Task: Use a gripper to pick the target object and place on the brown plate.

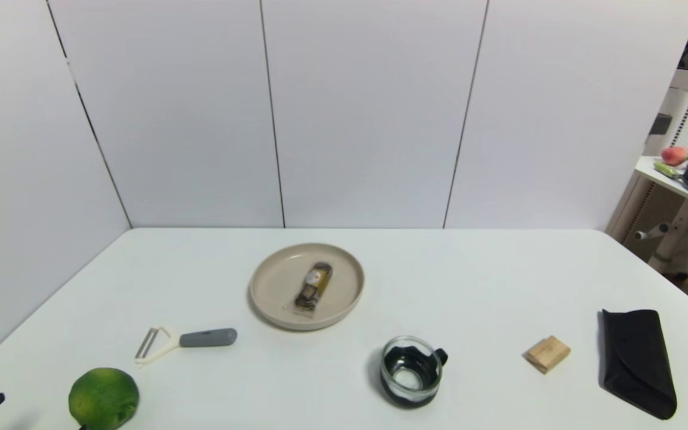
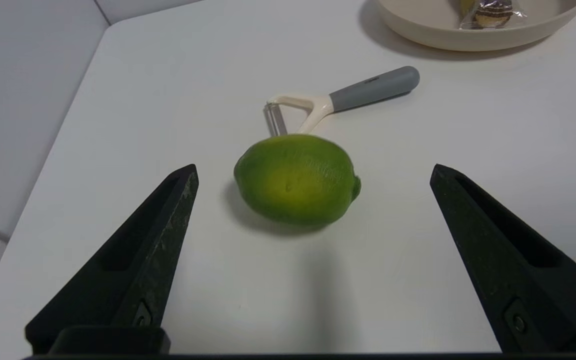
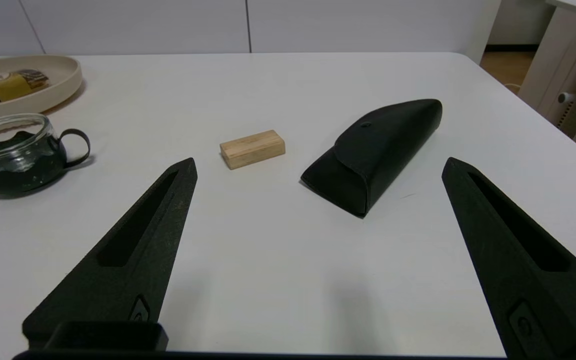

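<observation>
Packet (image 1: 313,285) lies inside the plate (image 1: 269,298), so I judge the placing done. Near me, my left fingers (image 2: 313,172) hang spread wide short of the lime (image 2: 297,178); my right fingers (image 3: 318,167) gape over bare table (image 3: 278,260), empty. Next: just stay clear.

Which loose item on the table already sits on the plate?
The snack packet: it lies inside the plate. Peeler, lime, cup, block and case rest on bare table.

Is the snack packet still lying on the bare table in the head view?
No, the snack packet lies inside the brown plate, and both the left gripper and the right gripper are open and empty.
</observation>
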You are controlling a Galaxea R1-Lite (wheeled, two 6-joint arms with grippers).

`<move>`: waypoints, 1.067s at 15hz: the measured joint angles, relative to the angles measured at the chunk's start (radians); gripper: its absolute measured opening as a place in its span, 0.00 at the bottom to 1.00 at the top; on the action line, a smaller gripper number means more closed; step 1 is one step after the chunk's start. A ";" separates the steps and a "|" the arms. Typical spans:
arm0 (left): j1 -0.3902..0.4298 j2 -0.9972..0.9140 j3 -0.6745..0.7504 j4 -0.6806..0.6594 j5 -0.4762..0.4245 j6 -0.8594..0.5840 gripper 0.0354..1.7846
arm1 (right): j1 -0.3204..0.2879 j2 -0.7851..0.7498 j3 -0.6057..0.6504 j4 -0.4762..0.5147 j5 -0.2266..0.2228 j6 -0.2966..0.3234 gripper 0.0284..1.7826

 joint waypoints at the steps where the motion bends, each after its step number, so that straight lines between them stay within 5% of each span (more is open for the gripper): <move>1: 0.019 -0.092 0.016 0.058 0.000 -0.003 0.94 | 0.000 0.000 0.000 0.000 0.000 0.000 0.95; 6: 0.069 -0.384 0.046 0.185 0.005 -0.072 0.94 | 0.000 0.000 0.000 0.000 0.000 0.000 0.95; 16: 0.073 -0.437 0.049 0.186 0.006 -0.079 0.94 | 0.000 0.000 0.000 0.000 0.000 0.000 0.95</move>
